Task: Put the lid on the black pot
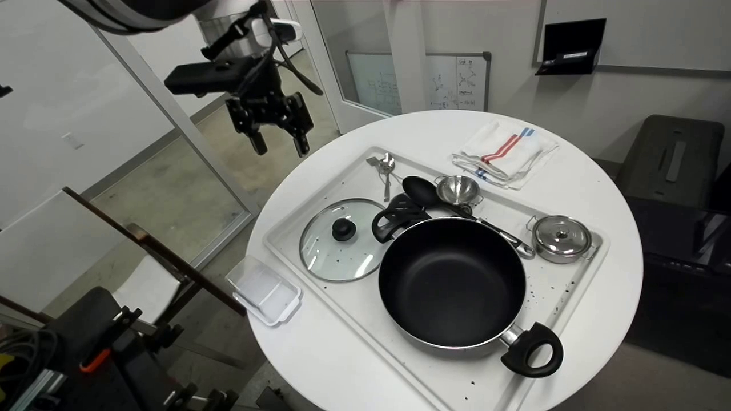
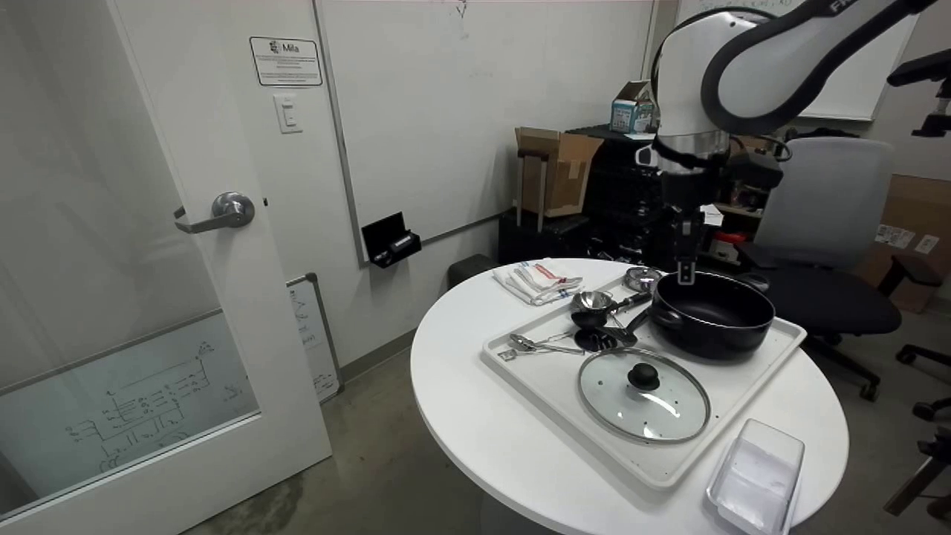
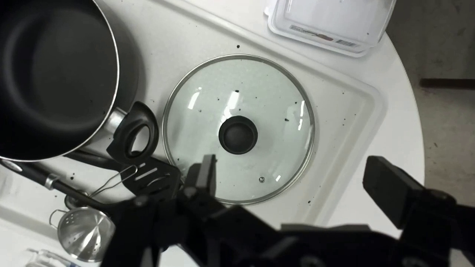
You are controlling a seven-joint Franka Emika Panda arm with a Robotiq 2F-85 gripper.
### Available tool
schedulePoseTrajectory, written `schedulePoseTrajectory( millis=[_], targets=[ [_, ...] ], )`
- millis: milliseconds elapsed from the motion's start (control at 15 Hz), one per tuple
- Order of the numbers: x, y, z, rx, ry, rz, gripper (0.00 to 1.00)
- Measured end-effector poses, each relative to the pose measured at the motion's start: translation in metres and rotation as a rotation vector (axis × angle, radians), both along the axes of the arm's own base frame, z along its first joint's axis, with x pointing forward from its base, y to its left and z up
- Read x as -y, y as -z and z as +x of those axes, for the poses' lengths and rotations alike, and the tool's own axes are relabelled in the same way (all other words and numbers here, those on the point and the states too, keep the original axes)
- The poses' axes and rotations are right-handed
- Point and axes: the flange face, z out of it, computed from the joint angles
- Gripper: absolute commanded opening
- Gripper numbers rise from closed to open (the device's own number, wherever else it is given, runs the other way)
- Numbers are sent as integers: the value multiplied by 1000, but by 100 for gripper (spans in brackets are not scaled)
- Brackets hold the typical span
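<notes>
The lid, clear glass with a thin metal rim and black knob, lies flat on a tray in both exterior views [image 1: 342, 254] [image 2: 631, 405] and mid-frame in the wrist view [image 3: 238, 135]. The black pot stands uncovered beside it in both exterior views [image 1: 448, 285] [image 2: 713, 331]; its inside looks empty. Part of the pot shows at the upper left of the wrist view [image 3: 59, 70]. My gripper is open and empty, raised well above the table in both exterior views [image 1: 281, 148] [image 2: 686, 273]. In the wrist view its fingers [image 3: 291, 163] are spread, offset from the knob.
The white tray [image 1: 365, 311] has raised edges. A black spoon [image 1: 421, 191], a slotted turner [image 3: 152, 178] and a small colander [image 1: 458, 189] lie near the pot handle. A small steel pot [image 1: 562, 237], a folded towel [image 1: 505, 151] and a clear plastic container [image 1: 268, 294] are nearby.
</notes>
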Motion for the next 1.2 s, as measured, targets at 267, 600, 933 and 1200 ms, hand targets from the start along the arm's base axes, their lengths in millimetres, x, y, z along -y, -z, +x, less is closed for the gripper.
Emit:
schedulePoseTrajectory(
  millis=[267, 600, 933, 1200],
  targets=[
    [8, 34, 15, -27, 20, -2, 100],
    [24, 70, 30, -28, 38, -8, 100],
    [42, 108, 36, -62, 36, -38, 100],
    [50, 124, 41, -69, 37, -51, 100]
  ],
)
